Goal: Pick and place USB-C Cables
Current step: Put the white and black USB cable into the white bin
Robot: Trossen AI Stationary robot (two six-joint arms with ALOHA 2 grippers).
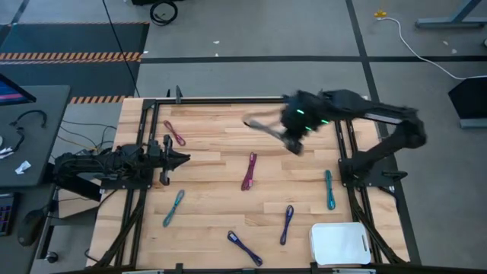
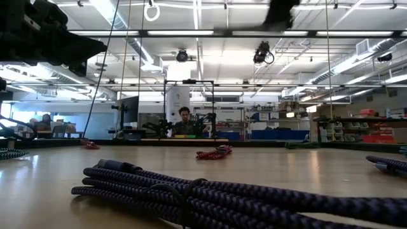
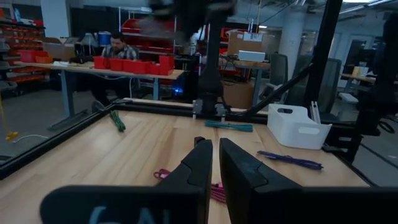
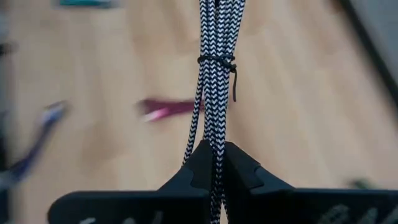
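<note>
Near edge of the wooden table point(image 1: 213, 205): white bin point(image 1: 340, 242) at right, blue cable point(image 1: 244, 247) and purple cable point(image 1: 286, 224) just left of it, light teal cable point(image 1: 173, 207) further left. Mid-table: magenta cable point(image 1: 249, 170); teal cable point(image 1: 330, 189) by the right frame. Left gripper point(image 1: 181, 158) rests at the left edge, fingers together, holding nothing. Far left, a pink cable point(image 1: 174, 132). Right gripper point(image 4: 214, 163), raised over the far right part, is clamped on a black-and-white braided cable point(image 4: 214, 81) tied with a black band; nothing blocks it. Beyond, a seated person point(image 2: 184, 121). No legible writing.
</note>
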